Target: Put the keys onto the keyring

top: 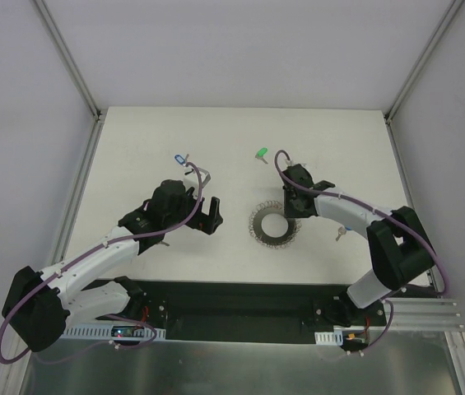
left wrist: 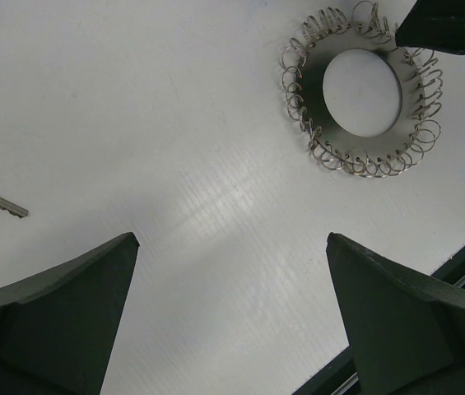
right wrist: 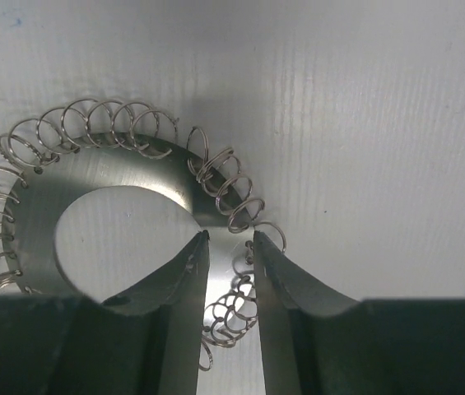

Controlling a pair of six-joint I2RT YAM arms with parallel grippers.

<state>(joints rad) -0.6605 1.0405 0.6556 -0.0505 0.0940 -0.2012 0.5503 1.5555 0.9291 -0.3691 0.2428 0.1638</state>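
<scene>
1. Arm bases are seen at the near edge of the counter (top: pixel 339 148). The left arm is stretched up and to the right, and the right arm is folded back toward the middle.
2. A pale key (top: pixel 341 233) is seen lying flat on the counter, right of the keyring and just beside the right forearm.
3. The keyring (top: pixel 262 233) is laid flat near the middle of the counter, between the two grippers. Its flat metal band (right wrist: pixel 34 206) is edged all round with small wire loops, as is also seen from the left wrist (left wrist: pixel 313 78).
4. The left gripper (top: pixel 211 212) is held just left of the keyring and apart from it. Its jaws are spread wide, and only bare counter is seen between them (left wrist: pixel 232 239).
5. The right gripper (top: pixel 285 212) is lowered over the far right rim of the keyring. Its jaws are set narrowly apart (right wrist: pixel 228 239), with the band's edge and several loops seen in the gap. Whether the rim is pinched cannot be told.
6. A silver key blade (left wrist: pixel 2 202) is seen at the left edge of the left wrist view, its head cut off by the frame.
7. Farther back, a blue key (top: pixel 181 158) is seen beyond the left gripper and a green key (top: pixel 260 153) beyond the keyring. Both are well apart from the ring.
</scene>
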